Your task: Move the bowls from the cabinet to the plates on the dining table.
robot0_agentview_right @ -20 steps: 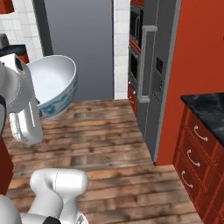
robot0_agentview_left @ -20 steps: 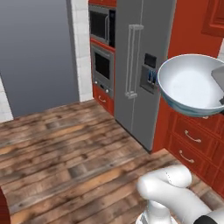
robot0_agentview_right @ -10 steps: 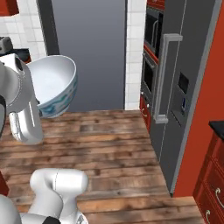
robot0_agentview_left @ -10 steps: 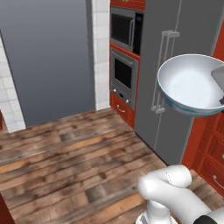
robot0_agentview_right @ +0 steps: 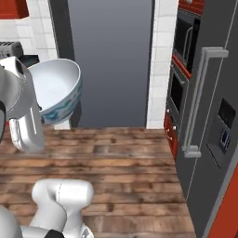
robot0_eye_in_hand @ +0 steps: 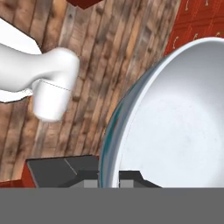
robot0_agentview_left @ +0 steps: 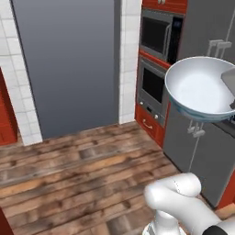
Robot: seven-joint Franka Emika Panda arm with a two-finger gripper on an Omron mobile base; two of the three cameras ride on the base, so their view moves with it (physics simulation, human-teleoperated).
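Clearly the glossy white bowl (robot0_agentview_left: 202, 89) sits with its rim pinched between the 2 fingers of the gripper (robot0_eye_in_hand: 109, 181), carried high above the wooden floor (robot0_agentview_left: 78, 174), tilted sideways.

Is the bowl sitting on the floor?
No, the bowl is up in the air, held by the pincer, well above the wooden floor.

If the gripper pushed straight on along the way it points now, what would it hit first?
Apart from the white bowl whose rim its jaws clamp, probably the wooden floor: the hand view looks down past the bowl onto planks. Depth is unclear.
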